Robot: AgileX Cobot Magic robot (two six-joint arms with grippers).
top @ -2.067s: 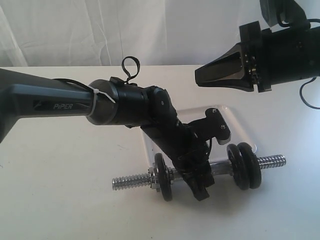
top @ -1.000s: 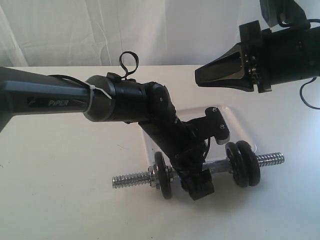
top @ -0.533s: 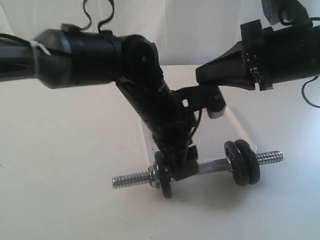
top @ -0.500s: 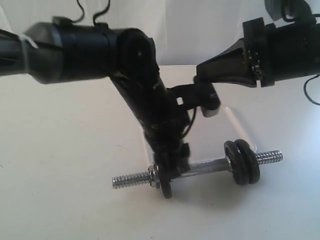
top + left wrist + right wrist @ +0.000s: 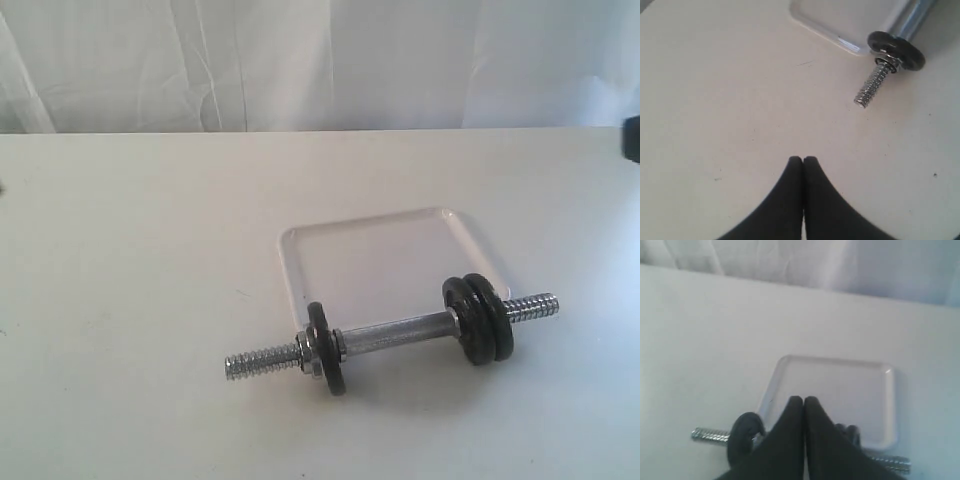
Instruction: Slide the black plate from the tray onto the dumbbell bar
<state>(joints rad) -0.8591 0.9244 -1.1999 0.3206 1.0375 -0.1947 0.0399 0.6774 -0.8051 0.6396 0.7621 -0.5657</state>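
The chrome dumbbell bar (image 5: 395,334) lies on the table across the front edge of the white tray (image 5: 375,245). One black plate (image 5: 327,348) sits on the bar's left part, and two black plates (image 5: 480,320) sit together on its right part. No disc lies in the tray. In the left wrist view my left gripper (image 5: 803,160) is shut on nothing, above bare table, away from the bar's threaded end (image 5: 870,87) and a black plate (image 5: 896,48). My right gripper (image 5: 803,401) is shut and empty, high up, off to the right of the tray (image 5: 840,385) and the bar (image 5: 710,435).
A white curtain (image 5: 300,60) hangs behind the table. A dark part of the right arm (image 5: 633,138) shows at the exterior view's right edge. The pale tabletop (image 5: 130,300) stretches left of the tray.
The left arm let go of the bar and drew back out of the exterior view. The right arm also pulled away to the right edge. The dumbbell's right end shifted slightly back.
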